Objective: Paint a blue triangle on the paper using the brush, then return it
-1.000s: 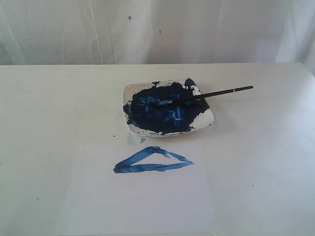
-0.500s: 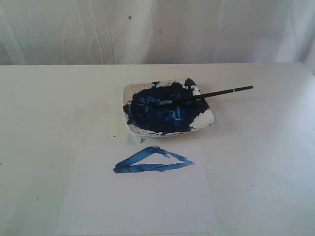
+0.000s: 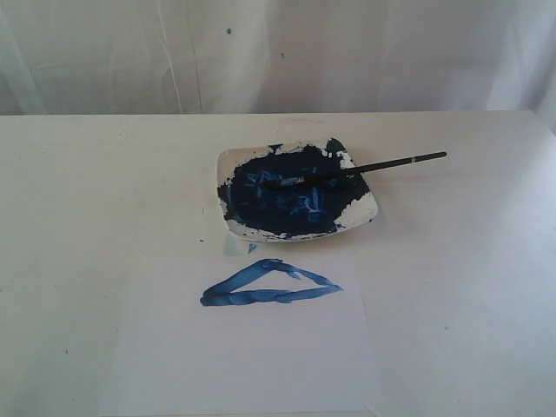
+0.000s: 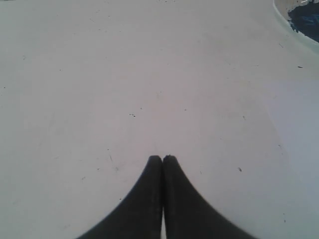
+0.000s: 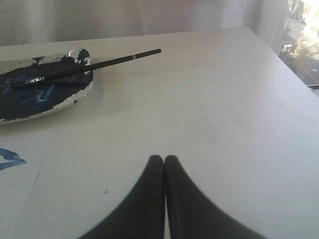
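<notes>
A blue triangle of streaky strokes lies on the upper part of the white paper, near the table's front. The black-handled brush rests across the white dish, bristles in the dark blue paint and handle sticking out over the right rim. The right wrist view also has the brush on the dish and a corner of the triangle. Neither arm shows in the exterior view. My left gripper is shut over bare table. My right gripper is shut, well away from the brush.
The dish's rim shows at one corner of the left wrist view. A white curtain hangs behind the table. The table's right edge runs close by in the right wrist view, with a window beyond it.
</notes>
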`<move>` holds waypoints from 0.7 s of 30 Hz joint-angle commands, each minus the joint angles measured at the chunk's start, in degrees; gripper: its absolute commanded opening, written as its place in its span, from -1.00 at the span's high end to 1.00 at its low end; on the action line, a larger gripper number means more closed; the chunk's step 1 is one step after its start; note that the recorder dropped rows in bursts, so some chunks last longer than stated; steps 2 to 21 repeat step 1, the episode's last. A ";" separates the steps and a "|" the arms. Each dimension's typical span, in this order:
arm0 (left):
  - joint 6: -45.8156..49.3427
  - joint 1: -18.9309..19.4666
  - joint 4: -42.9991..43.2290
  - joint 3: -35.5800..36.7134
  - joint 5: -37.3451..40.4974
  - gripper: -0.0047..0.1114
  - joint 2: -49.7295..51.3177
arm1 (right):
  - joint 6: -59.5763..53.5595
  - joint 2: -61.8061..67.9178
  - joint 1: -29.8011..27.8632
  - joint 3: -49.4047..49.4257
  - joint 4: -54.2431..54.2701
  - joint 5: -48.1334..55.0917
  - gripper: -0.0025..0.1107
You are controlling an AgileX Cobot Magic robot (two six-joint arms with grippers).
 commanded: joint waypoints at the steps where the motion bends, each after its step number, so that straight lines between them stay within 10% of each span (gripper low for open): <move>1: 0.13 0.16 0.00 0.10 -0.26 0.92 -0.29 | 0.12 -0.26 0.27 0.12 0.00 -0.83 0.96; 21: 0.13 0.16 0.00 0.10 -0.26 0.92 -0.29 | 0.12 -0.26 0.27 0.12 0.00 -0.83 0.96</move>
